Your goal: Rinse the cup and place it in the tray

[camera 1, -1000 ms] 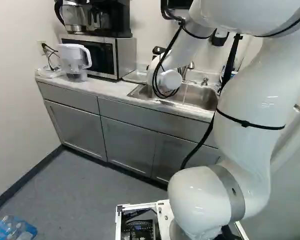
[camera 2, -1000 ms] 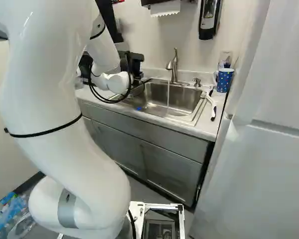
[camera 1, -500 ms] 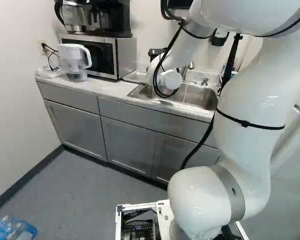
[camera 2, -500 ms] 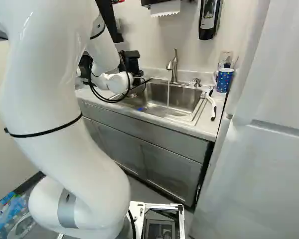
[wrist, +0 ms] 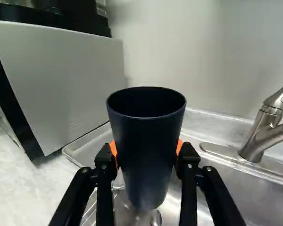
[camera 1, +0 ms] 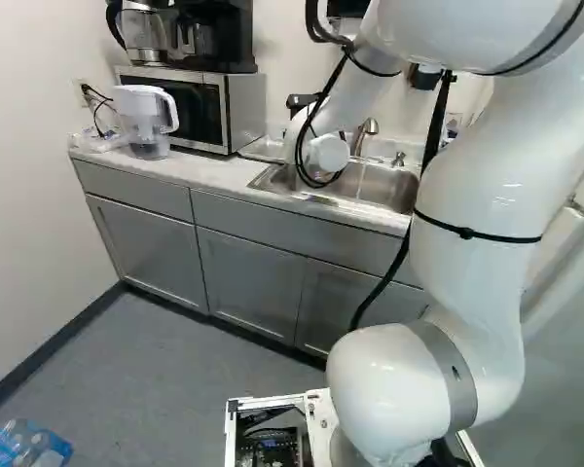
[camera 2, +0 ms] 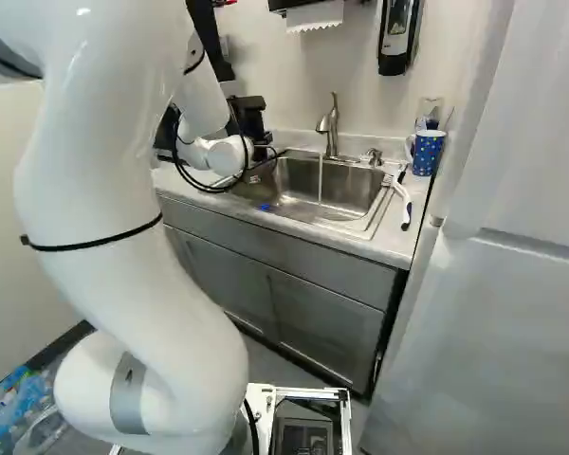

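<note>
Microwave is crowding the tray, so a wide swing is maybe risking a bump; gripper is pinching the dark cup by the sink, wet walls maybe causing a slip; faucet is sticking out, clippable

Arm, links behind the jaws: had shifted toward the jaws' side in both base views. Wrist at the jaws: slight shift only, cup carried with it. Jaws also turned relative to the first pair. Faucet, beside the jaws: had become less covered in left base view.
</note>
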`<state>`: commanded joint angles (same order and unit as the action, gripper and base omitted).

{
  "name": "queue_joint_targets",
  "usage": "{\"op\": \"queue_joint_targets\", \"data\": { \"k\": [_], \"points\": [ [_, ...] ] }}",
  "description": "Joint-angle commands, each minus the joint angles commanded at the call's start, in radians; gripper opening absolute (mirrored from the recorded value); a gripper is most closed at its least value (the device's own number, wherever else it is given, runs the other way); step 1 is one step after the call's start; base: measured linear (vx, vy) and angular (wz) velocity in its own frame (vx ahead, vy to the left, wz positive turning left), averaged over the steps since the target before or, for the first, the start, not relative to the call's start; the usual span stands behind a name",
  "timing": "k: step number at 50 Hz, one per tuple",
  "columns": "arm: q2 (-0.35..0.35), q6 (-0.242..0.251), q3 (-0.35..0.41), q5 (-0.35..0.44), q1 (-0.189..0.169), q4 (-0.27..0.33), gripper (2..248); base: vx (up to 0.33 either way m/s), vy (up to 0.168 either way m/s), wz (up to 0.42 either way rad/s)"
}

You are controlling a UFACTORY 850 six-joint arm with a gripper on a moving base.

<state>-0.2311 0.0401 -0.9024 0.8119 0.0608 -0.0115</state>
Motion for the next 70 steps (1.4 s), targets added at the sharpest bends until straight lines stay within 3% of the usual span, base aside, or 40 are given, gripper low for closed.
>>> {"op": "queue_joint_targets", "data": {
  "k": [46,70],
  "points": [
    [-0.212,0.0,-0.249,0.0,0.074,0.0,126,0.0,0.0,0.0],
    [-0.358,0.0,-0.387,0.0,0.091,0.0,126,0.0,0.0,0.0]
  ]
}}
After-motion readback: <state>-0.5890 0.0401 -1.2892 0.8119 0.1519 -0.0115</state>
